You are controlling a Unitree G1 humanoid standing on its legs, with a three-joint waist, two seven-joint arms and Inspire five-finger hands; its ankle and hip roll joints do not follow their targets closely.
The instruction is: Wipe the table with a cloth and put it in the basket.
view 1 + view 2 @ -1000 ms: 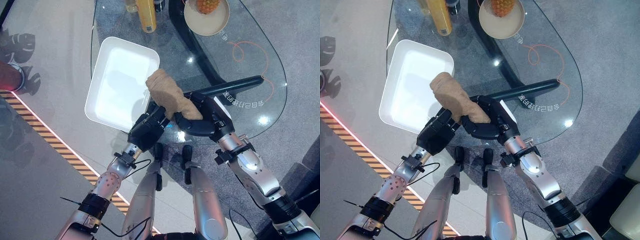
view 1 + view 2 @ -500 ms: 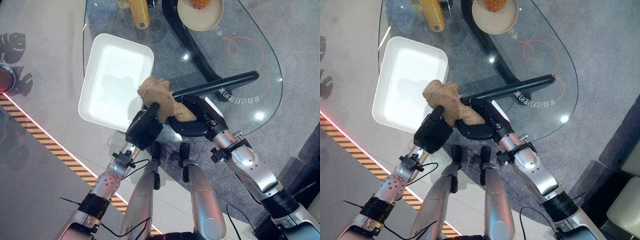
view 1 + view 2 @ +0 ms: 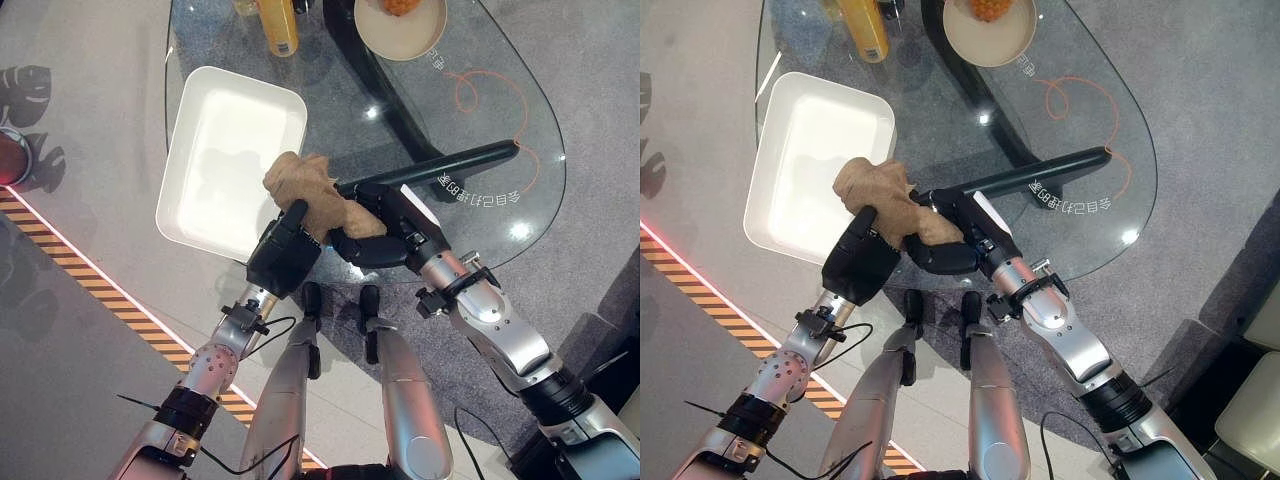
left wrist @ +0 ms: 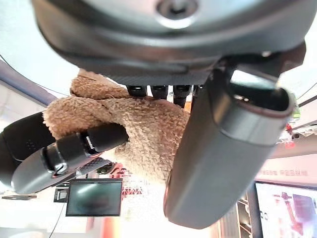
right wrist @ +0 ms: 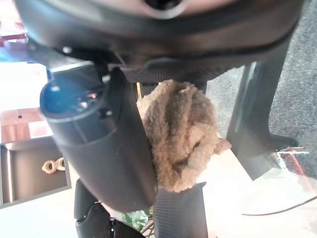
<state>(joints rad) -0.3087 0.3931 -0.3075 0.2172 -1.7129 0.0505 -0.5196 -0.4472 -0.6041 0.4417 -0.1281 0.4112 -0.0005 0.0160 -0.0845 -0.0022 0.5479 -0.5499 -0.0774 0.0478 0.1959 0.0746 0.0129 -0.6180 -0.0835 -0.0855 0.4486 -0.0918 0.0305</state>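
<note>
Spreading across the upper part of both eye views, the glass table [image 3: 470,190] carries everything else. On its left side sits the white basket [image 3: 232,160], a shallow rectangular tray whose near right corner lies just beside the two hands. A dark bar [image 3: 440,167] runs slantwise under the glass, from the hands out to the right. At the far edge stand a cream bowl [image 3: 400,28] with something orange in it and a yellow bottle [image 3: 279,28]. Smaller still, the brown cloth [image 3: 312,195] is bunched between the hands, above the table's near edge and beside the basket's corner. The left hand [image 3: 284,255] holds its fingers and thumb open at the cloth from below, and the right hand [image 3: 385,235] grips it from the other side.
</note>
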